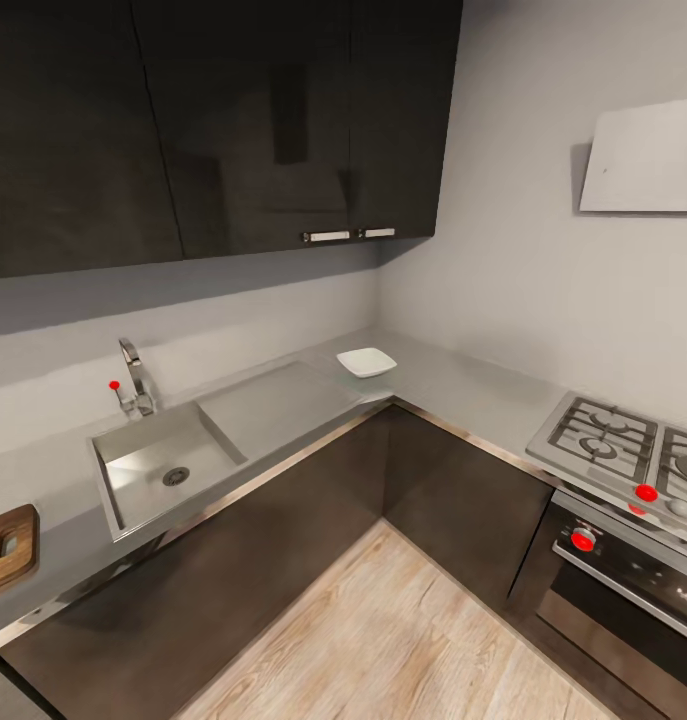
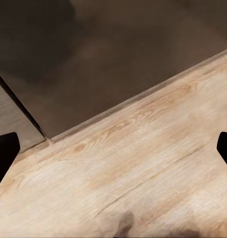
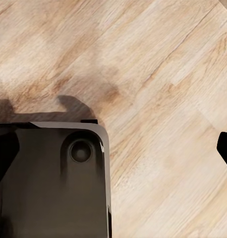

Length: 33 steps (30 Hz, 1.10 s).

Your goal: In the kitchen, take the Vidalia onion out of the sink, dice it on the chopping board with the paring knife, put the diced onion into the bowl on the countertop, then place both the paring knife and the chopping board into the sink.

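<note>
A corner kitchen seen from the head camera: a smooth glossy grey tabletop point(image 1: 453, 385) runs in an L above dark grey cabinets point(image 1: 283, 540). Set into it is the rectangular grey steel sink point(image 1: 163, 470) with a round drain, a flat drainboard on the side nearer the corner, and a chrome tap with a red knob point(image 1: 133, 380) behind the basin. No onion is to be seen inside the basin. The shallow white square bowl point(image 1: 366, 362) stands on the tabletop near the corner, just beyond the drainboard and well apart from the basin. At the far left edge, the dark brown wooden chopping board point(image 1: 8, 547) with rounded corners lies flat on the tabletop, cut off by the frame; a handle hole is cut through it, showing the grey tabletop beneath. A steel gas hob with red knobs point(image 1: 623, 450) sits at right, over a light wooden plank floor point(image 1: 383, 640).

In the wrist views, the left tool point(image 2: 113, 148) and right tool point(image 3: 113, 153) both hang released above that floor, dark fingertips point(image 2: 4, 151) wide apart, nothing between them. A black, glossy rounded-corner panel point(image 3: 54, 178) lies beneath the right tool.
</note>
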### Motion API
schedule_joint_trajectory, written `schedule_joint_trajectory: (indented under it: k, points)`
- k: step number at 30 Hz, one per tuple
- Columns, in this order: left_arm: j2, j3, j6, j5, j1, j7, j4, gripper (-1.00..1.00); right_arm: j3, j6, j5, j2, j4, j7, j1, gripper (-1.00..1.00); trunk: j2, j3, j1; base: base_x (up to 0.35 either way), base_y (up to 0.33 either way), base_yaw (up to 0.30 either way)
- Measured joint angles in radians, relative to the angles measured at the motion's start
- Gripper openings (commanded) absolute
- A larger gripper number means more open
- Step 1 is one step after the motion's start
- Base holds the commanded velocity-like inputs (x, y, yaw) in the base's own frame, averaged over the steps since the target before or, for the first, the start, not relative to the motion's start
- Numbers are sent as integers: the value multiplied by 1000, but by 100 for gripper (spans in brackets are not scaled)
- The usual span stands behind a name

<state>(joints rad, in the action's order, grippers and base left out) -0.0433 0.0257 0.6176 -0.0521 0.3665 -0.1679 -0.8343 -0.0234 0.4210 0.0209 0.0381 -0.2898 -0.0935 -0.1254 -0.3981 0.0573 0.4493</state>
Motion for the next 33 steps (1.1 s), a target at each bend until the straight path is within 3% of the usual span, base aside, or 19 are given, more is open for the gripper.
schedule_joint_trajectory:
  k: [13, 22, 33]
  points:
    - [-3, -3, 1, 3, 0, 0, 66, 100, -1, 0, 0, -2, 0, 2, 0, 100, 0, 0, 0, 0, 0, 0]
    - [-5, -5, -1, 3, 0, 0, 68, 100, -1, 5, -2, -36, -1, 5, 0, 100, 0, 0, 0, 0, 0, 0]
    - [-5, -5, -1, 3, 0, 1, 68, 100, 0, 6, -3, -39, -2, 6, 0, 100, 0, 0, 0, 0, 0, 0]
